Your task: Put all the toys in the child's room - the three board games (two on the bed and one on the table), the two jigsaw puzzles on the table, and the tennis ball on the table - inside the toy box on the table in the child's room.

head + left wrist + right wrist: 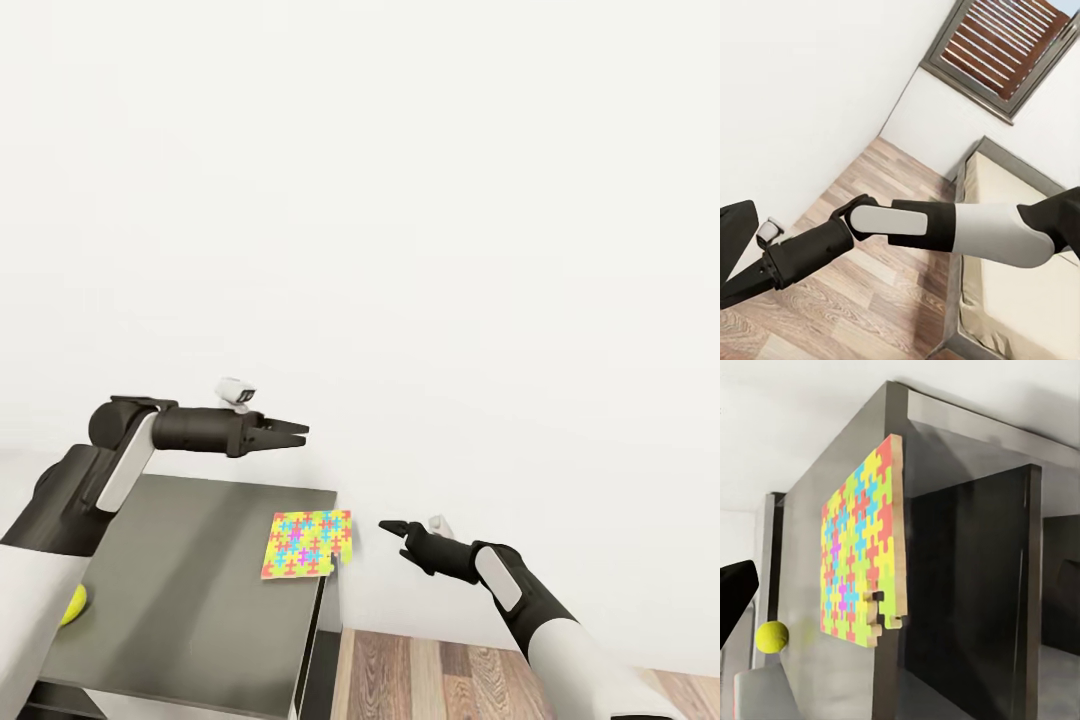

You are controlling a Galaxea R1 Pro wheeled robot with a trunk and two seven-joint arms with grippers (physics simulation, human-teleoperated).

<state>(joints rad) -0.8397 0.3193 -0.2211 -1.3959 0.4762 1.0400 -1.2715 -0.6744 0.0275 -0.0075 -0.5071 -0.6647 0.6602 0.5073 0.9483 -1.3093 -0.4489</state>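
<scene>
We're facing a plain white wall (400, 200), grey table (200, 600) below, wood-plank floor (430, 675) alongside, a slatted dark-framed window (1009, 49) nearby.

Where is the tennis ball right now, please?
In the head view, the tennis ball lies on the grey table near its left edge, beside the robot's left arm, left of the jigsaw puzzle.

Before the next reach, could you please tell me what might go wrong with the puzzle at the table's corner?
1. The puzzle overhangs the table edge, so a nudge from the right pincer beside it may tip it to the floor.
2. It lies flat and thin, so a side pinch may slip or loosen pieces.
3. The ball sits partly behind the left arm, whose pincer hovers above the table; a sweep could roll the ball off.
</scene>
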